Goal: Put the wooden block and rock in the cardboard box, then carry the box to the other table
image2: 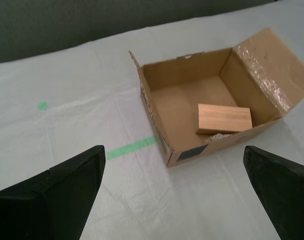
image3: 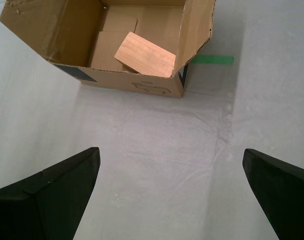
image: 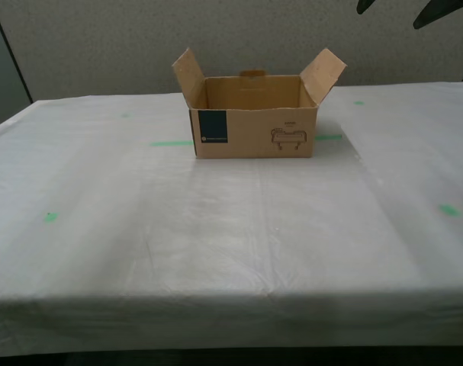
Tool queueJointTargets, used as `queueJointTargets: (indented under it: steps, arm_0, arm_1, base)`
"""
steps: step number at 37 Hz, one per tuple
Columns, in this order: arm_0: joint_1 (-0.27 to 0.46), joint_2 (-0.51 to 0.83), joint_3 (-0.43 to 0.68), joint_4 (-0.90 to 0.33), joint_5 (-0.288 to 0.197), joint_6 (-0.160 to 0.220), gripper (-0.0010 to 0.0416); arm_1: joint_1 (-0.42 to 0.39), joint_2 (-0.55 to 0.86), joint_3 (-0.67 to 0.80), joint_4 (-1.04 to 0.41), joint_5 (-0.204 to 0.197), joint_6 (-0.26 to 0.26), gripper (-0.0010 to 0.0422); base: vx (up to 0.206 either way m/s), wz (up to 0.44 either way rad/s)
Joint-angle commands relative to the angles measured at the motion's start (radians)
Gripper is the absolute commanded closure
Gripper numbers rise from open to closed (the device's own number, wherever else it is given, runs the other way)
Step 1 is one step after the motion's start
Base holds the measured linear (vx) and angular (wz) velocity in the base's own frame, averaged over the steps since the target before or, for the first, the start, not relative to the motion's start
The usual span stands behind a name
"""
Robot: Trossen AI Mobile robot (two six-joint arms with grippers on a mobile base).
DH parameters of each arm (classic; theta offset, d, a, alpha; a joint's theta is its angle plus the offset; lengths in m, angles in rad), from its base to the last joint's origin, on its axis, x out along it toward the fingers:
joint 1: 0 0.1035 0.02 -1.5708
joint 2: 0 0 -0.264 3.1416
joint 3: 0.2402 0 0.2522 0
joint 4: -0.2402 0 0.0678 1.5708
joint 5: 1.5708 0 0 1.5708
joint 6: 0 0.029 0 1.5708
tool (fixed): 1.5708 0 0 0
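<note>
Level frontal exterior; both wrist views downward, sharing cardboard box (image: 252, 122).

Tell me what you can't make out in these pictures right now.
- The rock: only partly visible; the cardboard box front wall hides the floor in the exterior view, and the wooden block or walls hide it at least partly in both wrist views.
- Printed drawing on the box front: too small to read in the exterior view.
- My first gripper and my second gripper: only the open fingertips show, cut off by the frame edge.
</note>
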State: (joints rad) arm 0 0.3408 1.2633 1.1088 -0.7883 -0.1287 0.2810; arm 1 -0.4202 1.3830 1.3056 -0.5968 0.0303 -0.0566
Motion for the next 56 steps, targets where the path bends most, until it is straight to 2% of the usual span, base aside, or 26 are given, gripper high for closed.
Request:
queueJointTargets:
  steps: [1, 16, 25, 34, 41, 56]
  arm_0:
    - [0.0, -0.001, 0.001, 0.002, 0.003, 0.001, 0.0007]
    - [0.0, -0.001, 0.001, 0.003, 0.003, 0.002, 0.0007]
    - [0.0, -0.001, 0.001, 0.002, 0.003, 0.002, 0.0007]
    - [0.0, -0.001, 0.001, 0.002, 0.003, 0.002, 0.0007]
    - [0.0, -0.001, 0.001, 0.002, 0.003, 0.002, 0.0007]
    - [0.0, -0.001, 0.001, 0.003, 0.003, 0.002, 0.0007]
  arm_1:
    - [0.0, -0.016, 0.001, 0.023, -0.002, 0.0, 0.0034]
    - [0.0, -0.035, 0.0, 0.062, -0.002, -0.008, 0.0034]
    - [0.0, -0.071, -0.1, 0.212, -0.001, -0.068, 0.0034]
    - [0.0, -0.101, -0.217, 0.291, -0.001, -0.059, 0.0034]
    - [0.0, -0.101, -0.261, 0.291, -0.001, -0.06, 0.0034]
    - [0.0, -0.101, -0.274, 0.286, -0.001, -0.06, 0.0034]
  base:
    - [0.0, 0.0]
    - [0.0, 0.0]
    - [0.0, 0.0]
    - [0.0, 0.0]
    - [0.0, 0.0]
    - [0.0, 0.0]
